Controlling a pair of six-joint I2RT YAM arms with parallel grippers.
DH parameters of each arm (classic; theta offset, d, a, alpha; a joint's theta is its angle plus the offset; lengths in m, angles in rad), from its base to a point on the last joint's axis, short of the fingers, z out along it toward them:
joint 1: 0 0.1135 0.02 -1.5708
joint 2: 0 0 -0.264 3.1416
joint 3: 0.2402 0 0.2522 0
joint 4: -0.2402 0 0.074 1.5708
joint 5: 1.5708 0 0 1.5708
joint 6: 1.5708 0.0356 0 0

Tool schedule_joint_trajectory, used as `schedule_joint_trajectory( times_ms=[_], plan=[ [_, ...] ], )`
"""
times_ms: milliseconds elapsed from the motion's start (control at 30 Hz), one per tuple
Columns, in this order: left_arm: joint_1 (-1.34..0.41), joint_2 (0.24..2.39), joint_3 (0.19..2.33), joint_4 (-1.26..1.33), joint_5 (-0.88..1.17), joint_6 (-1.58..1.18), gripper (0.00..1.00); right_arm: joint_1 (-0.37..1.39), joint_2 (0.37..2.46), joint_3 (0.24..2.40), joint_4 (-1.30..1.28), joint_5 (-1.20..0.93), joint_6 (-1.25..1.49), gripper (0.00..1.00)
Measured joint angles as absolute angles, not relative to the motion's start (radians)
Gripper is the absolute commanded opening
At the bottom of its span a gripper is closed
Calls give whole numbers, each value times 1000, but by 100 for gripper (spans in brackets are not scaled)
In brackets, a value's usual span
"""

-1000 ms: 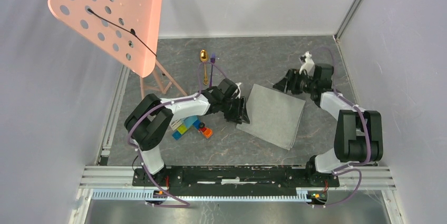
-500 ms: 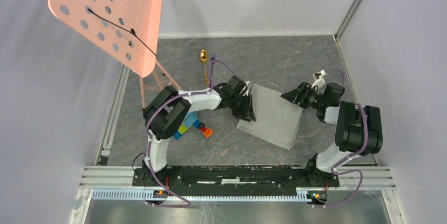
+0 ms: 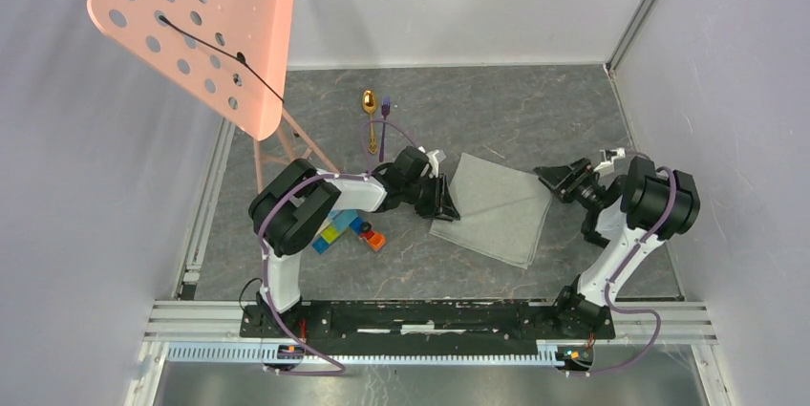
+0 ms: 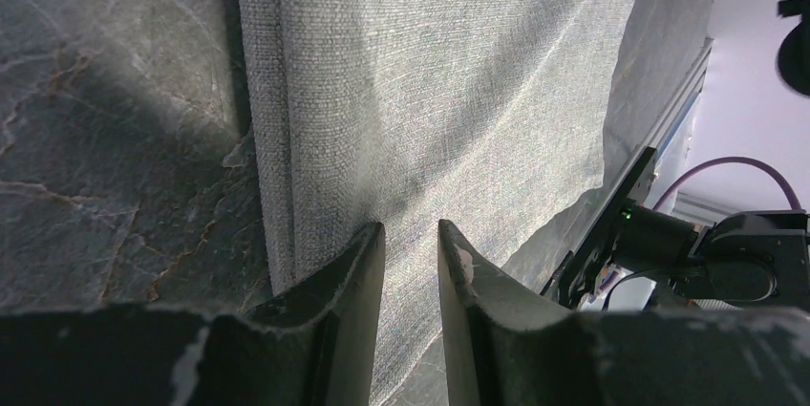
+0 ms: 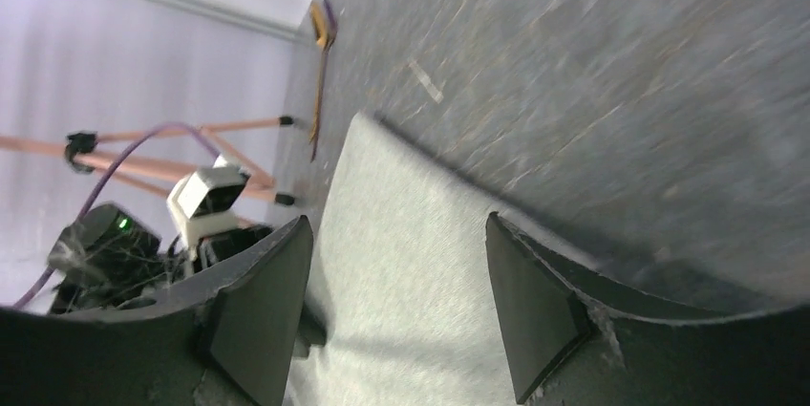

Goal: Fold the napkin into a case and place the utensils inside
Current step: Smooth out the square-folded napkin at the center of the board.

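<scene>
The napkin (image 3: 497, 207) is laid at 3 o'clock of the left claw (image 3: 446, 204), narrowly parted at its edge, and at 8 o'clock of the wide-spread right claw (image 3: 552, 177)

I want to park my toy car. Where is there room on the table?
Bare table lies behind the napkin, right of the fork, and along the near side in front of the napkin. It's crowded by the toy blocks, the left gripper and the pink stand's legs.
</scene>
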State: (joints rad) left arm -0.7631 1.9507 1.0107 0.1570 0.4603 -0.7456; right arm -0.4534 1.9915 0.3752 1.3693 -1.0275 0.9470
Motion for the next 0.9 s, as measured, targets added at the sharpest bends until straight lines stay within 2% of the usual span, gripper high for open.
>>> schedule_joint_trajectory(
  times_ms=[133, 333, 433, 533, 667, 900],
  plan=[
    [-763, 1950, 1007, 166, 465, -745, 39, -465, 1933, 505, 1052, -939, 786, 73],
    [-764, 1948, 1023, 142, 474, -744, 45, -439, 1786, 690, 510, -656, 507, 73],
    [-768, 1942, 1044, 99, 474, -743, 50, -391, 1618, 699, 234, -453, 400, 74],
    [-771, 1925, 1061, 43, 473, -743, 55, -292, 1444, 698, 69, -361, 340, 74],
    [-772, 1897, 1096, -43, 471, -742, 57, -147, 1247, 673, -26, -389, 311, 69],
    [-772, 1905, 1188, -79, 446, -735, 59, 10, 1126, 458, -182, -481, 312, 67]
  ],
)
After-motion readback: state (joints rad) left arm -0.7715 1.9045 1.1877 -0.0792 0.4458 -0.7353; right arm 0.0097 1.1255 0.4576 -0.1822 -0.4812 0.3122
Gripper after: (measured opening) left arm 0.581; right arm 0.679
